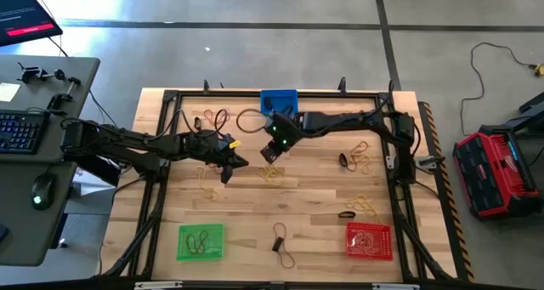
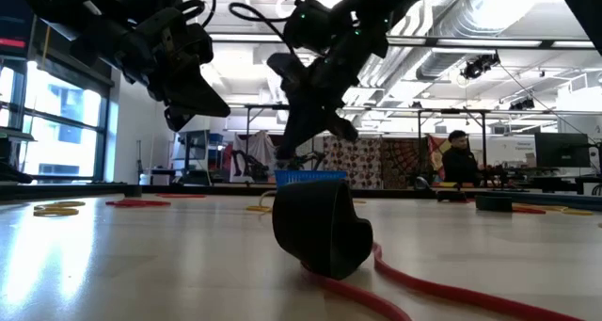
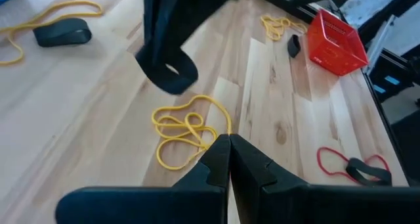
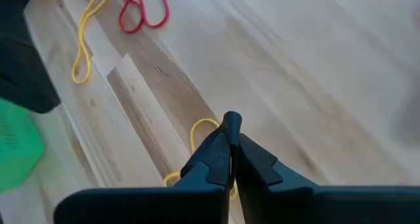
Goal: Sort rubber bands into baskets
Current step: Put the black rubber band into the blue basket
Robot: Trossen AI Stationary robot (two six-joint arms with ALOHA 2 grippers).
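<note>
My right gripper (image 1: 271, 151) hangs above the table's middle, shut on a black rubber band (image 3: 172, 78). My left gripper (image 1: 228, 164) hovers just left of it, shut and holding nothing, over a tangle of yellow rubber bands (image 3: 187, 129) that lies flat on the wood. The blue basket (image 1: 279, 101) stands at the far edge, the green basket (image 1: 201, 243) near left and the red basket (image 1: 370, 241) near right. More yellow, red and black bands lie scattered over the table. My right gripper pinches the black band's upper end (image 4: 231, 119) between its two fingertips. The fingers come from above, slanting down. The band hangs below them as a loop, clear of the table.
A black band and a red band (image 1: 280, 243) lie together by the near edge, between the green and red baskets. Yellow and black bands (image 1: 357, 158) lie at the right. A dark frame (image 1: 161, 154) rims the table. Yellow and black bands lie between the two near baskets and the arms.
</note>
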